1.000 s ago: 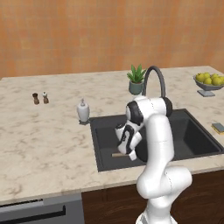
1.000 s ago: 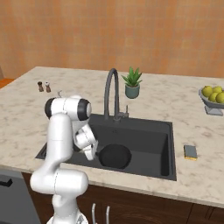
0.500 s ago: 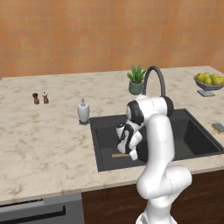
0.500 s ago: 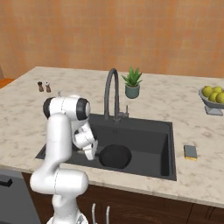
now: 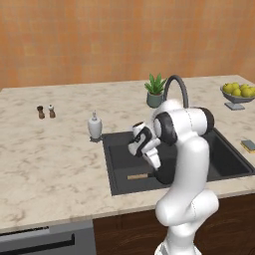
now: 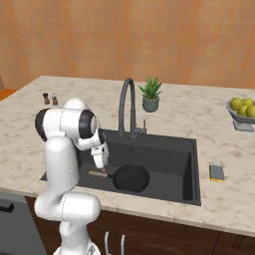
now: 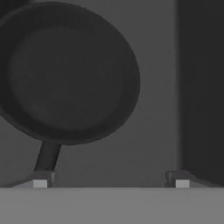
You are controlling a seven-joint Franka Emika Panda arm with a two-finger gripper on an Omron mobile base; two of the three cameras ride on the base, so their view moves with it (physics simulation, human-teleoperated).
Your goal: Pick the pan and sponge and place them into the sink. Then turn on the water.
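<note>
In the centre of the right base view, the sink point(image 6: 182, 164) already holds the pan point(image 6: 130, 178), its handle pointing left. The pincer point(image 6: 101, 160) hangs just above that handle, spread and empty. Judged from here, it should lift straight out, clear of the faucet point(image 6: 125, 104), then cross to the sponge point(image 6: 216, 172) on the bench point(image 6: 219, 134) at right. The pincer has risen slightly against the earlier picture.

The pan point(image 6: 130, 178) lies in the sink point(image 6: 179, 152), the sponge point(image 6: 216, 172) on the counter point(image 6: 219, 129) to its right.
</note>
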